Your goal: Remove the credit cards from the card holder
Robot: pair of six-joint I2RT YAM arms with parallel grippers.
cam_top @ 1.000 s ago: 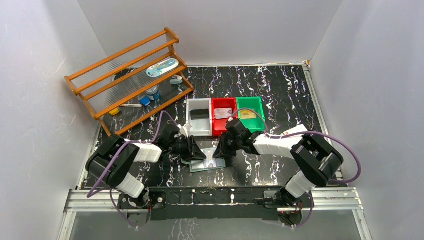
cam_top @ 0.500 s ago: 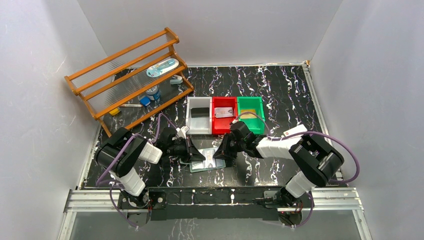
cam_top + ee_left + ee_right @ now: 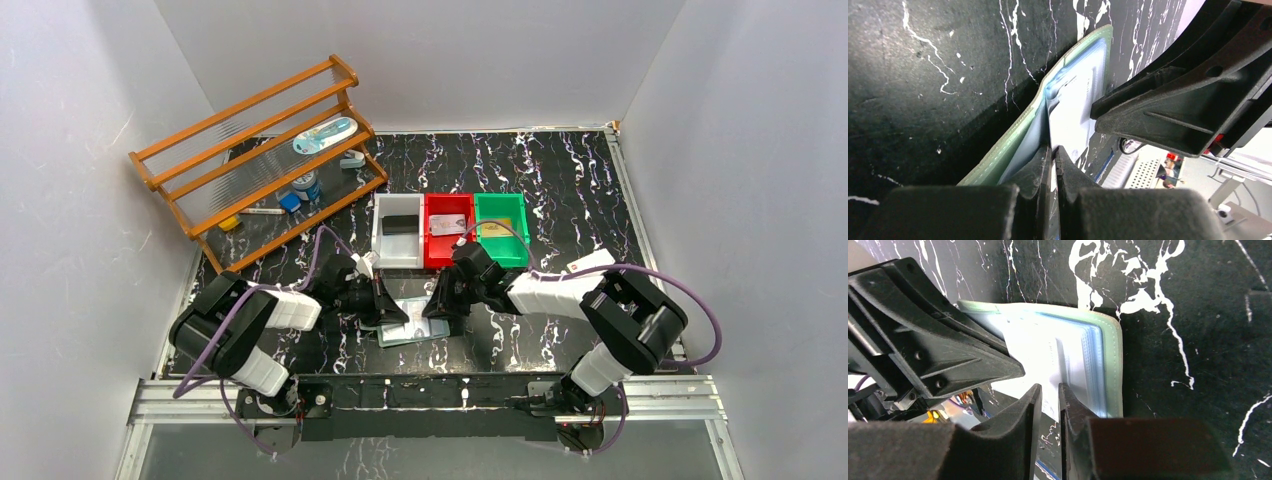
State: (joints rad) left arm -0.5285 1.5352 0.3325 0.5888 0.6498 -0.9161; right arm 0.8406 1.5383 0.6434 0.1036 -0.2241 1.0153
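The grey-green card holder (image 3: 412, 326) lies spread open on the table between my two grippers. In the left wrist view its green edge (image 3: 1013, 140) and clear pockets show, with a pale credit card (image 3: 1073, 115) standing up out of them. My left gripper (image 3: 1053, 152) (image 3: 393, 311) is shut on that card's edge. In the right wrist view the same pale card (image 3: 1035, 347) lies over the pockets of the card holder (image 3: 1113, 365). My right gripper (image 3: 1049, 390) (image 3: 438, 306) stands narrowly open, its tips astride the card's near edge.
Behind the holder stand a white bin (image 3: 380, 250) with a dark card, a red bin (image 3: 447, 258) with a pale card and a green bin (image 3: 516, 240) with another card. A wooden rack (image 3: 260, 160) with small items stands at the back left.
My left gripper has closed down onto the pale card. The right gripper's jaws have stayed a little open. Both stay at the holder.
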